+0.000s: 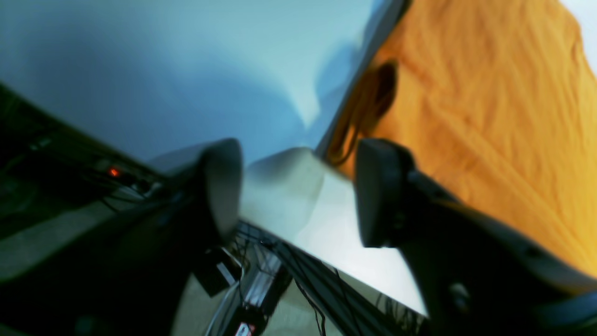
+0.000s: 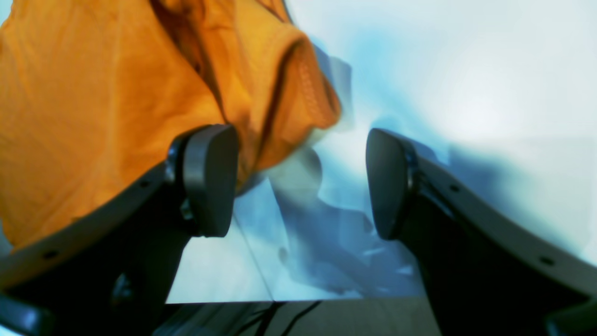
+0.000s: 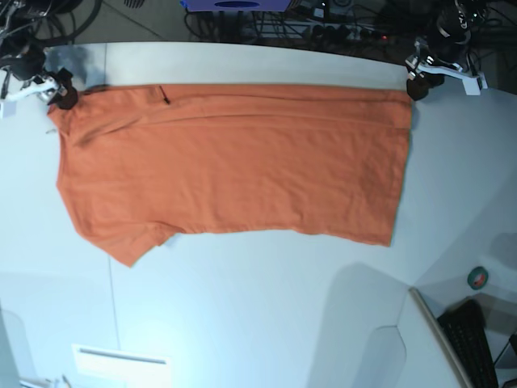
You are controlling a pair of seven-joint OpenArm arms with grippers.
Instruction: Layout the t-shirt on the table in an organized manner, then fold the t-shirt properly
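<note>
The orange t-shirt lies spread flat across the far half of the white table, with a sleeve pointing to the front left. My left gripper is at the shirt's far right corner. In the left wrist view it is open and empty, over the table just beside the shirt's edge. My right gripper is at the shirt's far left corner. In the right wrist view it is open and empty, with the shirt beside its left finger.
A green tape roll and a black keyboard sit at the front right beyond a table edge. A white sheet lies at the front left. Cables and gear run behind the far edge.
</note>
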